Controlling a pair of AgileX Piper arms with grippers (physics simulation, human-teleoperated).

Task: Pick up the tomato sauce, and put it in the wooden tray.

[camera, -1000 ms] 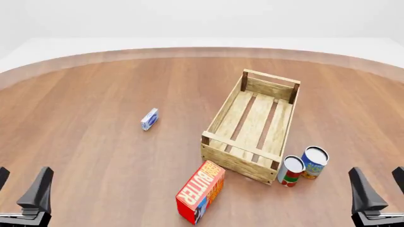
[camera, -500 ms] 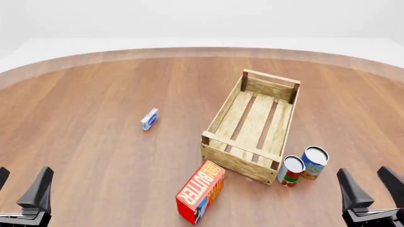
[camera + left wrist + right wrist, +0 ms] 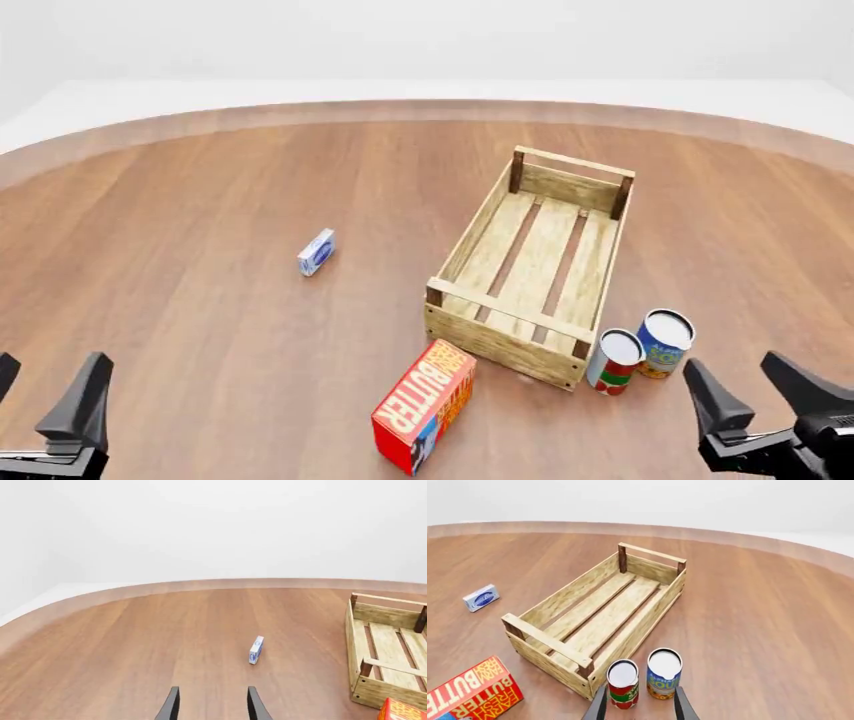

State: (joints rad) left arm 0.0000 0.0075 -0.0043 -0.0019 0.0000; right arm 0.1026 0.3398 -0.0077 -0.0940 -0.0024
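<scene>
The tomato sauce can [image 3: 614, 362], with a silver-white top and a red, white and green label, stands upright by the near right corner of the wooden tray [image 3: 470, 240]. It also shows in the right wrist view [image 3: 623, 684], beside the tray [image 3: 647, 626]. My right gripper [image 3: 750, 385] is open and empty, near the table's front right, a little right of the can; its fingertips [image 3: 599, 705] frame the two cans in the right wrist view. My left gripper [image 3: 43, 385] is open and empty at the front left, also seen in the left wrist view [image 3: 209, 702].
A blue-and-yellow can [image 3: 663, 343] stands touching or almost touching the tomato sauce on its right. A red butter box [image 3: 424, 404] stands in front of the tray. A small blue-and-white box [image 3: 316, 251] lies left of the tray. The tray holds nothing.
My right gripper has moved left and turned toward the two cans. The left gripper and all objects have stayed still.
</scene>
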